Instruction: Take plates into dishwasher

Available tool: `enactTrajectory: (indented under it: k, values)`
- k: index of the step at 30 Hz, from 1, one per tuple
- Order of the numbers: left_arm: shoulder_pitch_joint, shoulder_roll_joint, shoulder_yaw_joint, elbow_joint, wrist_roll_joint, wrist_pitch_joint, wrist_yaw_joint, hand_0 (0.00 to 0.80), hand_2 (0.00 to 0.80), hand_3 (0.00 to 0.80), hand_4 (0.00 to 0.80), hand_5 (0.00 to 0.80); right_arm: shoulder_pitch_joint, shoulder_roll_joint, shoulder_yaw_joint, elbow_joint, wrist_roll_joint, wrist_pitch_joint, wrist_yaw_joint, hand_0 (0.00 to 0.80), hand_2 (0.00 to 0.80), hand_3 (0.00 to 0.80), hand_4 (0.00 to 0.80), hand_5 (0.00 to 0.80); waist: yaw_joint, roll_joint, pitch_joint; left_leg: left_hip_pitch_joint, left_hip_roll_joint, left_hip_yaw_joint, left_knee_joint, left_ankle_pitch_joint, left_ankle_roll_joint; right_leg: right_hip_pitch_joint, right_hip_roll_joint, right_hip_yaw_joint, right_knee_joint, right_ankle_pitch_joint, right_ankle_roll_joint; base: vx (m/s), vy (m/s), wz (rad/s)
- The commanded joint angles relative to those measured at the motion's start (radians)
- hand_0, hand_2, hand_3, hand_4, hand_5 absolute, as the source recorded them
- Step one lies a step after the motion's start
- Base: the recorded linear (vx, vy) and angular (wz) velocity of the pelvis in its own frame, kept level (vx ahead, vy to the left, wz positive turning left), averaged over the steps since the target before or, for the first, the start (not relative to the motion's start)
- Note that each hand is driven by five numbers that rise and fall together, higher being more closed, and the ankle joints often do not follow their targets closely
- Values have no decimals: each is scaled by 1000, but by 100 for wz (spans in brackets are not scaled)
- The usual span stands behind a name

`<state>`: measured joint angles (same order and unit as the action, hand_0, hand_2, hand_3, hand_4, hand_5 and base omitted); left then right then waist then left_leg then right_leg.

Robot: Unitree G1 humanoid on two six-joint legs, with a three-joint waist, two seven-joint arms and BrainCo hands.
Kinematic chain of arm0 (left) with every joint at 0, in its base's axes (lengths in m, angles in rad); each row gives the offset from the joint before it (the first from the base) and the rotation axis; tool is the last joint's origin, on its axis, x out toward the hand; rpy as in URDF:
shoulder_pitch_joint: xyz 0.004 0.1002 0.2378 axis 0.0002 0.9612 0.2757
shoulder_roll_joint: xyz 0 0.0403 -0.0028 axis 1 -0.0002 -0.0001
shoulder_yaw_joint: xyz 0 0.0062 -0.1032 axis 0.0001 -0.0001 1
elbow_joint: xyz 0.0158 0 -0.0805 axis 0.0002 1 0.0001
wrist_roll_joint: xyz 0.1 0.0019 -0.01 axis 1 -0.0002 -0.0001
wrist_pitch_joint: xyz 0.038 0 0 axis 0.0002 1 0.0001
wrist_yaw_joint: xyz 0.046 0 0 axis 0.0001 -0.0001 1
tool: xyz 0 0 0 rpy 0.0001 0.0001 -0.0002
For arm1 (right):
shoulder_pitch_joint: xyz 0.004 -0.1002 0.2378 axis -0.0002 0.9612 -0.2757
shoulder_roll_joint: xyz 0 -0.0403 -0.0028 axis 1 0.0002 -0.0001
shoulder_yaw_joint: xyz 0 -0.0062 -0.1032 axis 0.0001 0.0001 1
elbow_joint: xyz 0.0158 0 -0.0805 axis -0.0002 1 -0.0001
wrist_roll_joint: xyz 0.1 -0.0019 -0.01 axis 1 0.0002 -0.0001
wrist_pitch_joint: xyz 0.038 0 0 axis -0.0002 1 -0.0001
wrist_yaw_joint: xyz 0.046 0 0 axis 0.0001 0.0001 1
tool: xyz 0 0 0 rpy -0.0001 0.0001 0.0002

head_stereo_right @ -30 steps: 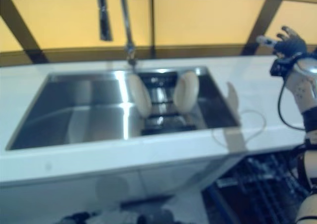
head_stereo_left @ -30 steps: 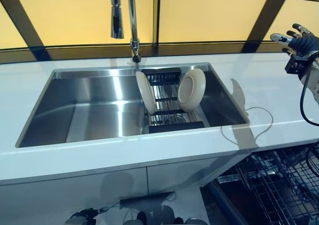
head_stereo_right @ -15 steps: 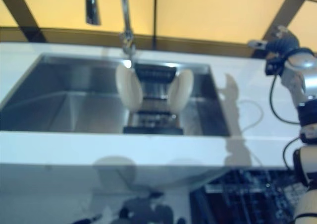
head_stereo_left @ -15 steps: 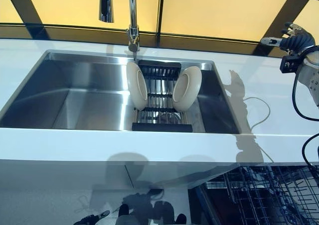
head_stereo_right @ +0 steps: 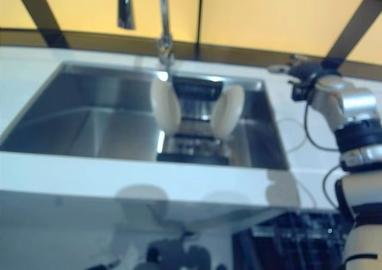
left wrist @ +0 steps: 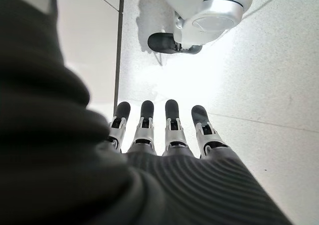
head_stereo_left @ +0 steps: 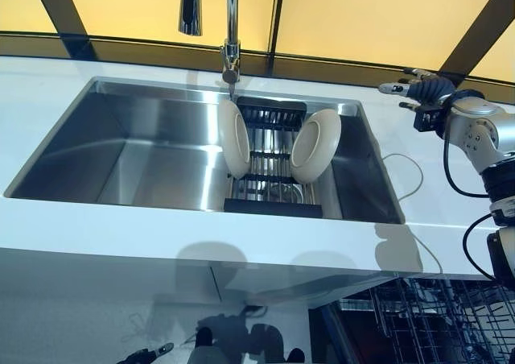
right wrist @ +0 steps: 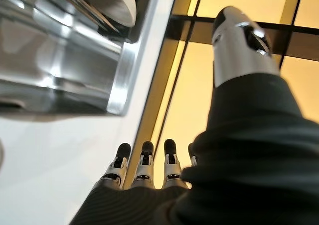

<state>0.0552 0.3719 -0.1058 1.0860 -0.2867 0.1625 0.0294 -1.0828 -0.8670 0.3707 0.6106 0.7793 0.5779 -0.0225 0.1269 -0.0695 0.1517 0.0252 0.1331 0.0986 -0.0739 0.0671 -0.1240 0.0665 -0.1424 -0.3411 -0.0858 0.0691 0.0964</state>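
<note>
Left eye view: two pale plates stand on edge in a dark rack (head_stereo_left: pixel 272 159) at the right end of a steel sink (head_stereo_left: pixel 145 150), centre frame. The left plate (head_stereo_left: pixel 236 138) and the right plate (head_stereo_left: pixel 315 145) lean away from each other, apart. A tap (head_stereo_left: pixel 231 34) rises at top centre. The white counter (head_stereo_left: pixel 72 227) runs across the frame. The right hand (head_stereo_left: pixel 418 88) hovers at the right edge above the counter, beside the sink's far right corner, fingers straight and spread, holding nothing. A dishwasher rack (head_stereo_left: pixel 434 324) of dark wire shows at lower right, below the counter.

Right eye view: same scene. The plates sit in the rack at centre; the right hand is at upper right, well apart from them.

Left wrist view: the left hand (left wrist: pixel 159 135) shows at bottom centre, fingers (left wrist: pixel 172 116) straight in a row, empty, over a pale speckled floor (left wrist: pixel 259 85).

Right wrist view: the right hand's fingers (right wrist: pixel 143 160) stretch straight at bottom centre, thumb (right wrist: pixel 239 41) apart at upper right, gripping nothing. The sink's rim crosses the upper left.
</note>
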Motion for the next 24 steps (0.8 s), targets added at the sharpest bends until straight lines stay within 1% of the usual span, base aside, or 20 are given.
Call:
enactTrajectory:
  k: [1, 9, 19, 24]
  values:
    - [-41, 42, -61, 24, 38, -20, 0, 0, 0, 0, 0, 0, -65, -24, 52, -17, 24, -22, 14, 0, 0, 0, 0, 0, 28, -27, 20, -20, 14, 14, -10, 10, 9, -6, -67, -39, 45, -21, 60, 30, 6, 1]
    - [-32, 46, -64, 15, 43, -33, -3, 0, 0, 0, 0, 0, -53, -4, 53, -13, 34, -18, 13, 0, 0, 0, 0, 0, 36, -32, 34, -24, 14, 7, -7, 11, 9, -4, -66, -33, 51, -25, 60, 22, -2, 0]
    - [-45, 47, -86, -3, 24, -34, -5, 0, 0, 0, 0, 0, -48, 8, 50, -28, 42, -20, -1, 0, 0, 0, 0, 0, 40, -20, 67, -49, 9, -3, -12, 22, 8, -12, -63, -33, 42, -21, 59, -23, 2, 1]
    - [-40, 45, -84, 7, 21, -42, 2, 0, 0, 0, 0, 0, -39, 11, 49, -32, 35, -10, 5, 0, 0, 0, 0, 0, 42, -19, 72, -53, 5, -5, -13, 23, 9, -10, -64, -35, 36, -18, 61, -25, 13, 6]
